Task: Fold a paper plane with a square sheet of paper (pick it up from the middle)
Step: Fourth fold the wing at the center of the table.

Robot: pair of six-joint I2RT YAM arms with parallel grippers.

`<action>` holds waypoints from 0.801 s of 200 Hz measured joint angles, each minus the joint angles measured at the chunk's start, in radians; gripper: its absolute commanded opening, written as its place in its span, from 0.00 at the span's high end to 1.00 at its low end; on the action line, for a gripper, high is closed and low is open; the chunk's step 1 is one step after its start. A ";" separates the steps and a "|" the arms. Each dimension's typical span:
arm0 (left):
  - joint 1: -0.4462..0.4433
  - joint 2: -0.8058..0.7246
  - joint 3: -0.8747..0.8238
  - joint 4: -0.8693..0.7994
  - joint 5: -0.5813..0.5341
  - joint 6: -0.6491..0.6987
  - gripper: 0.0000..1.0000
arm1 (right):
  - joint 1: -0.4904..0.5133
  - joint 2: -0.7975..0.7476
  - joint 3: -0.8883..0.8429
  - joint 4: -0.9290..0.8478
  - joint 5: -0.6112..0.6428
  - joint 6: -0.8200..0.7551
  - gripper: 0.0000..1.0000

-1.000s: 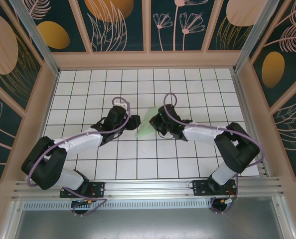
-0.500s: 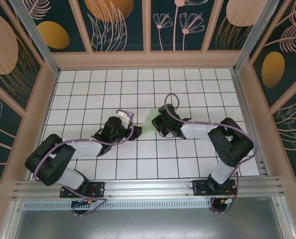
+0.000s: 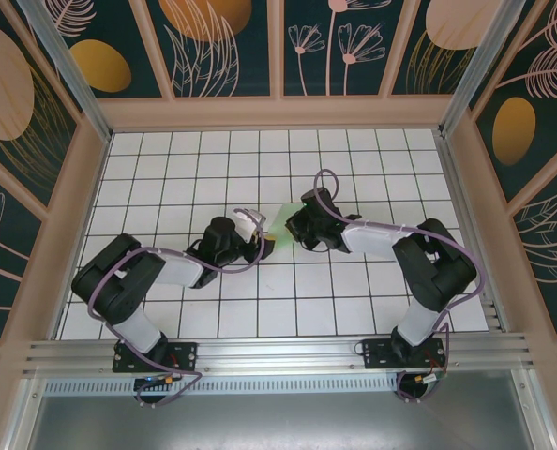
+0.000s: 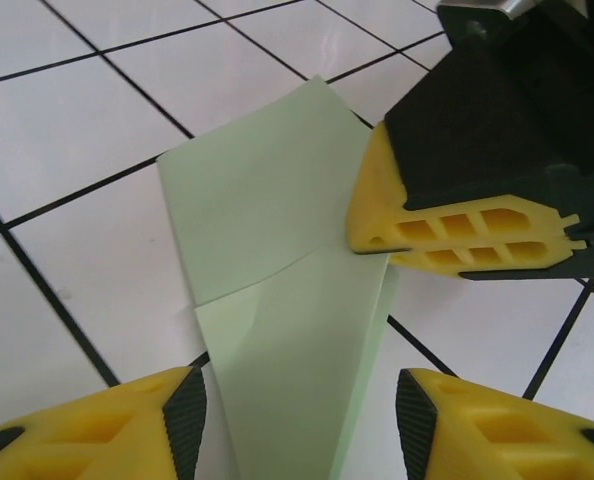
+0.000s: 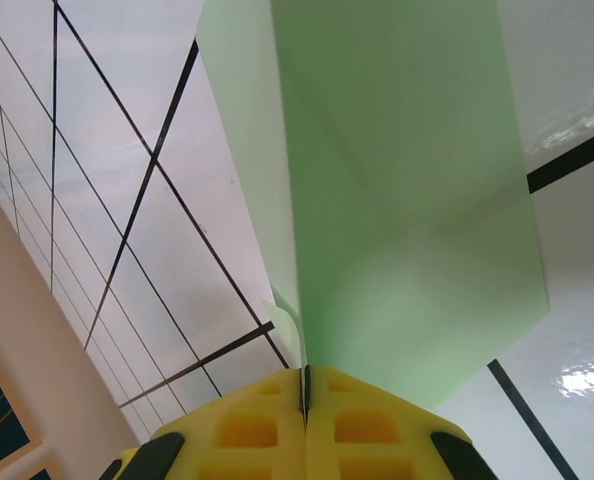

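The paper plane (image 3: 277, 228) is pale green paper folded into a tapering shape, lying on the white grid table between my two grippers. My right gripper (image 5: 305, 385) is shut on one folded edge of the paper plane (image 5: 397, 200), which rises slightly off the tiles there. The left wrist view shows my left gripper (image 4: 299, 425) open, one finger on each side of the narrow end of the paper plane (image 4: 277, 300), with a gap on both sides. The right gripper's yellow fingers (image 4: 457, 235) press the paper's right edge. From above, the left gripper (image 3: 264, 246) sits just below and left of the right gripper (image 3: 293, 225).
The white grid table (image 3: 353, 159) is walled by beige frame posts and patterned panels (image 3: 222, 47). Both arms reach in from the near rail (image 3: 278, 352) and meet at mid-table. Purple cables loop over each wrist.
My left arm has swung right and its gripper now straddles the paper's narrow end, with its jaws somewhat narrower. The right gripper has stayed shut on the paper and barely moved.
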 measured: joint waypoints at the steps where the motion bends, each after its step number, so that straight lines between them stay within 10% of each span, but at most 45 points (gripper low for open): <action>1: 0.000 0.004 0.001 0.003 0.003 0.002 0.46 | 0.000 0.000 0.000 0.000 -0.002 0.000 1.00; 160: 0.000 0.134 0.064 0.081 0.063 0.119 0.66 | -0.015 0.033 0.047 -0.047 -0.083 -0.020 1.00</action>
